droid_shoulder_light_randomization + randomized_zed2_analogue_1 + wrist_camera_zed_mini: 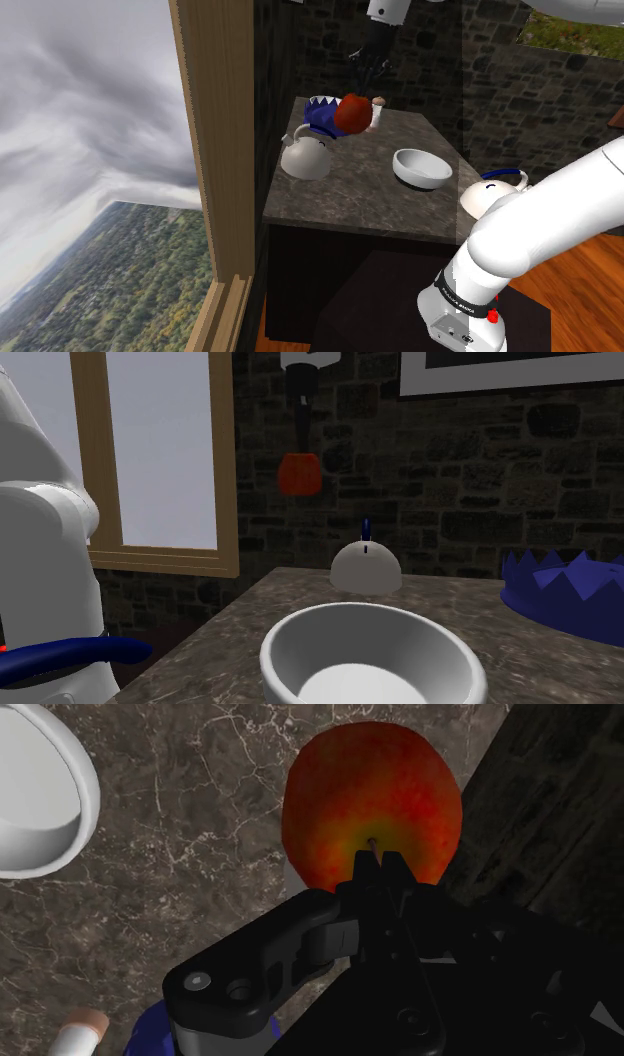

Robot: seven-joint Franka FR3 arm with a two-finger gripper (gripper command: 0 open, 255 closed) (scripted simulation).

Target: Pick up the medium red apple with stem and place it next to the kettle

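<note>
Apple [352, 113] aloft in jaws, clear of counter [360, 195]

Shoulder view, left to right: the pale kettle [305, 155] stands near the counter's left edge. A blue spiky-rimmed bowl [322, 112] sits behind it. The red apple hangs off the surface, just beside that bowl, and a white bowl [422, 168] sits well to the right. The black gripper [367, 68] comes down from above. Wrist view: jaws pinched on the apple's stem end, orange-red skin below them. Second exterior view: apple high above the kettle.

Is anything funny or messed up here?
Only the red apple: it hangs in the air above the counter, pinched at its top by the black gripper. Nothing looks spilled or broken.
</note>
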